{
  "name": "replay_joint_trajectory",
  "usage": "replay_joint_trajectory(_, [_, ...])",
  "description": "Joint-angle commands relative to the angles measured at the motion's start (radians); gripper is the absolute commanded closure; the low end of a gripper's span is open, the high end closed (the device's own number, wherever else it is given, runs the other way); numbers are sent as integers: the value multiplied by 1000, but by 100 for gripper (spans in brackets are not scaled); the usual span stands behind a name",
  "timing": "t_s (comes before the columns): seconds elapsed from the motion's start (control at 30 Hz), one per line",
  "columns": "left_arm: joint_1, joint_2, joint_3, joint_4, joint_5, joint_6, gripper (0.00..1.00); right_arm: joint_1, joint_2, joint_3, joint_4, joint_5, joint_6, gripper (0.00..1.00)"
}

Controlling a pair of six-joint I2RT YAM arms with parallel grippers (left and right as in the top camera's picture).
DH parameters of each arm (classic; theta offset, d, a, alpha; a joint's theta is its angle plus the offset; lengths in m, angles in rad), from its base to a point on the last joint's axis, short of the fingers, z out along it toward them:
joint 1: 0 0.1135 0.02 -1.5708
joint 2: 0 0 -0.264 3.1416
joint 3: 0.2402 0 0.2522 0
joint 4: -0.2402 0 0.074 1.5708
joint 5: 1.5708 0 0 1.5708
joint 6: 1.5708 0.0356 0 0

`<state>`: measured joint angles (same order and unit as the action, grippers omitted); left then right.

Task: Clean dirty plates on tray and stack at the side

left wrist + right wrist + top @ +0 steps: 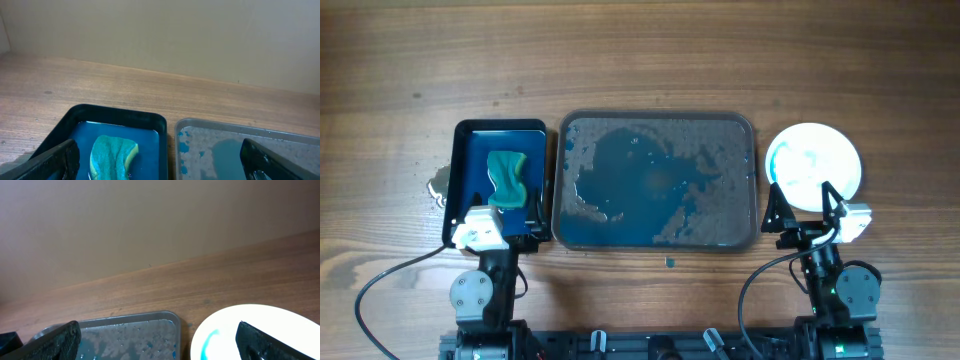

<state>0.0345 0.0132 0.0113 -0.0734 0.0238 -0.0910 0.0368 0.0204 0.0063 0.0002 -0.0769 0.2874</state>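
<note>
The large dark grey tray (656, 122) lies mid-table, wet with blue-teal puddles and holding no plates; its rim shows in the left wrist view (225, 126) and the right wrist view (130, 317). A white plate (813, 163) with blue-teal streaks, perhaps a stack, lies right of the tray, also seen in the right wrist view (250, 330). My left gripper (507, 215) is open and empty over the near edge of the small blue tray. My right gripper (803, 212) is open and empty at the plate's near edge.
A small glossy blue tray (470, 160) left of the grey tray holds a teal and yellow sponge (508, 178), also in the left wrist view (112, 156). A wet patch (438, 186) lies on the wood to its left. A small teal drop (669, 262) lies near the grey tray's front.
</note>
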Motion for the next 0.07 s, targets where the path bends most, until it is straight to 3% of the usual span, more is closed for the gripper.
replay_joint_trajectory(0.0, [-4, -8, -5, -3, -6, -6, 0, 5, -6, -1, 2, 10, 8, 0])
replay_joint_trajectory(0.03, [-4, -8, -5, -3, -6, -6, 0, 5, -6, -1, 2, 10, 8, 0])
